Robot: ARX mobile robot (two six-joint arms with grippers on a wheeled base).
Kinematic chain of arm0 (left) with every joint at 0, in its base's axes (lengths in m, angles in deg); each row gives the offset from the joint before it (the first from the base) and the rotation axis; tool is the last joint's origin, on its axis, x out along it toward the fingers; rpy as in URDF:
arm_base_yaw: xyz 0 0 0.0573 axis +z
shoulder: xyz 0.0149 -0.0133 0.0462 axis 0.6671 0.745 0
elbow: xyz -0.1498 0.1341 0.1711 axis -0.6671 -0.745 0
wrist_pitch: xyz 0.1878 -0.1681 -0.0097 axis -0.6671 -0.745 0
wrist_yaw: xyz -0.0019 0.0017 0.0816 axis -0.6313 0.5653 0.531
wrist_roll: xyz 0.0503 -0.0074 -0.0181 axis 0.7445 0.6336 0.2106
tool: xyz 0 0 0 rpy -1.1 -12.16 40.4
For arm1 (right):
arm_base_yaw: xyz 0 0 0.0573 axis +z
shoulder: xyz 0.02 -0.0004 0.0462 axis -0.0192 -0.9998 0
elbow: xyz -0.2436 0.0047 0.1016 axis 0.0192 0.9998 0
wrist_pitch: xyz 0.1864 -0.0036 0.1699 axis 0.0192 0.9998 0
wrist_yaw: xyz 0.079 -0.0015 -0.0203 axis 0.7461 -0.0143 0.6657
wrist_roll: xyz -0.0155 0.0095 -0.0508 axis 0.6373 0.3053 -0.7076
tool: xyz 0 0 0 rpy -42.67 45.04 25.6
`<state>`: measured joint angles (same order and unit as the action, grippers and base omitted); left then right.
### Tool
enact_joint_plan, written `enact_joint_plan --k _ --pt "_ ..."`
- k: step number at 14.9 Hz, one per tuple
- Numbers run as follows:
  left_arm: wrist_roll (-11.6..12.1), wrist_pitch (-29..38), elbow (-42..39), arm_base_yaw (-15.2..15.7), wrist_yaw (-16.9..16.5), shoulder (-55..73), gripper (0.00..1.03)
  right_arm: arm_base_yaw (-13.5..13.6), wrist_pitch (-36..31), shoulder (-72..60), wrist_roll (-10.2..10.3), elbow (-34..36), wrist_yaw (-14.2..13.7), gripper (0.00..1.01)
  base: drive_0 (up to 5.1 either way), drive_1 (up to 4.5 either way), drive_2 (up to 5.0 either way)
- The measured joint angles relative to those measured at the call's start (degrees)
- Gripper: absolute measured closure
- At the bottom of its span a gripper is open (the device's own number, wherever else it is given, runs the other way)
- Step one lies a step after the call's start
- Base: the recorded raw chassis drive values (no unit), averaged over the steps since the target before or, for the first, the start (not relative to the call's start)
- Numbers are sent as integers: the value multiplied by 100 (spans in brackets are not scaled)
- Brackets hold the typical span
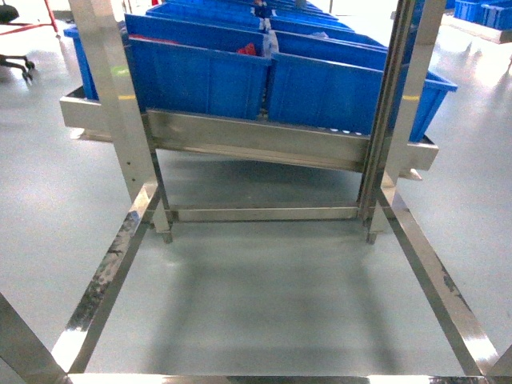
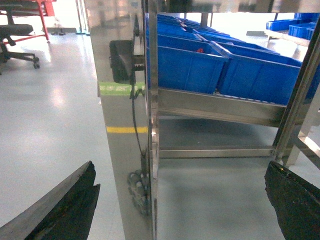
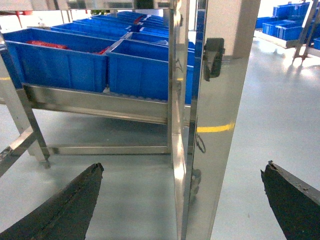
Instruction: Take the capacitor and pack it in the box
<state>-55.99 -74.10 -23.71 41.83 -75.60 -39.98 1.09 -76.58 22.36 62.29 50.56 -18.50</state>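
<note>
No capacitor can be made out for sure in any view. My left gripper (image 2: pixel 181 172) is open, its dark fingers (image 2: pixel 65 210) spread wide to either side of a steel upright post (image 2: pixel 127 125), with nothing between them. My right gripper (image 3: pixel 185 167) is also open and holds nothing; its dark fingers (image 3: pixel 65 210) straddle another steel post (image 3: pixel 215 130). Both hang above the grey floor, well short of the blue bins. Neither gripper appears in the head view.
A steel rack (image 1: pixel 256 140) carries rows of blue plastic bins (image 1: pixel 200 76), some with red items (image 1: pixel 248 50) inside. Steel floor rails (image 1: pixel 104 280) frame grey floor in front. An office chair (image 2: pixel 17 42) stands far left.
</note>
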Motion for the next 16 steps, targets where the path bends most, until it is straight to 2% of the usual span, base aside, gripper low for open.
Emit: enact_joint_plan --k 16 --pt "0 -2 0 0 -7 0 5 0 0 0 13 0 -7 3 0 0 0"
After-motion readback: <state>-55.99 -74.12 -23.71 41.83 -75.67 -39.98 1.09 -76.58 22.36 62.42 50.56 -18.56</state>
